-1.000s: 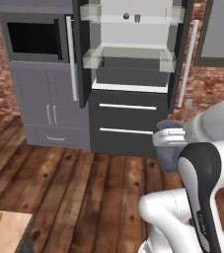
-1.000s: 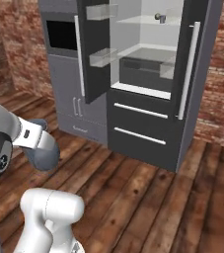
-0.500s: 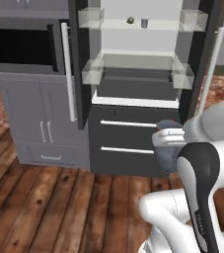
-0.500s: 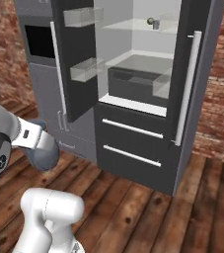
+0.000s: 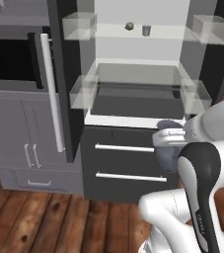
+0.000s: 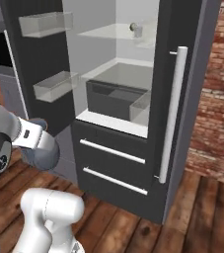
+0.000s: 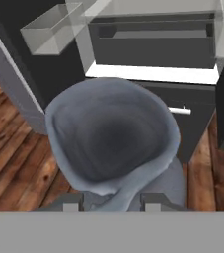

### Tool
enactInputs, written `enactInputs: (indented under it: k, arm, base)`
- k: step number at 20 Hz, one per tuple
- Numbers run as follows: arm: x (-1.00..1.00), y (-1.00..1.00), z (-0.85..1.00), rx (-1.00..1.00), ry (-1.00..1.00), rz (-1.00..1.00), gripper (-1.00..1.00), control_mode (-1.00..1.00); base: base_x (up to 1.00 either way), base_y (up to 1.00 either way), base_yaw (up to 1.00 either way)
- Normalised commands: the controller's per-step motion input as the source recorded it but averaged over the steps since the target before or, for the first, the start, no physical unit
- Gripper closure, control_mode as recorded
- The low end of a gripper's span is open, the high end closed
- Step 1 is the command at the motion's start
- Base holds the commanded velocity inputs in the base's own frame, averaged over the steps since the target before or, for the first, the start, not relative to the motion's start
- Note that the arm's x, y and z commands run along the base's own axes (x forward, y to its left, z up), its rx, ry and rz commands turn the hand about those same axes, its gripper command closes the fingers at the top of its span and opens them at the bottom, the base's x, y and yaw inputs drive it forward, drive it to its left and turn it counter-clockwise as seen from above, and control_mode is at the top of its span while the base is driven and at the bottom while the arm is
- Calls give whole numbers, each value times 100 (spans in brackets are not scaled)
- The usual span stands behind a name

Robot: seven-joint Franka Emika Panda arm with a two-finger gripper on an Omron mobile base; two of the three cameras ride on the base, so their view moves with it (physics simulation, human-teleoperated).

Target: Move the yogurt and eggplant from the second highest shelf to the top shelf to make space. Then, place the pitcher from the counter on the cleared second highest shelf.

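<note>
Since a second ago the base has driven closer, so the open fridge looms larger in both base views; that is your camera moving, not the shelves. From the left base view you can count two small things on the top shelf [image 5: 108, 31]: one roundish eggplant [image 5: 129, 25] and, just beside it, one yogurt [image 5: 146, 30], so the clearing step looks done. One second highest shelf [image 5: 133, 79] lies bare below them, and one pitcher [image 5: 166, 148] rides in front of the white arm, level with the two drawer handles and just below that shelf. In the right base view you see the same single pitcher [image 6: 40, 148] low at the left beside the arm, and one small cup-like shape high on the top shelf, too small to name. The hand view looks straight down into the flared mouth of the pitcher [image 7: 112, 141], with the gripper [image 7: 112, 200] closed narrowly on its handle near the bottom edge. You are carrying the pitcher to the fridge; next you will likely need to raise it clear of the shelf's front edge, reach in, and set it down upright.
</note>
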Motion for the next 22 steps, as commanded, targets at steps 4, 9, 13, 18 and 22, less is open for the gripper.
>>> enactInputs:
  k: [4, 9, 13, 18, 22]
  arm:
    - [0, 0, 0, 0, 0, 0, 100, 100]
    - [0, 0, 0, 0, 0, 0, 100, 100]
    - [0, 0, 0, 0, 0, 0, 100, 100]
    - [0, 0, 0, 0, 0, 0, 100, 100]
    - [0, 0, 0, 0, 0, 0, 100, 100]
  base:
    - [92, 0, -8]
    - [61, 7, -15]
    - [46, 26, -20]
    - [24, 46, -21]
    - [31, 44, -22]
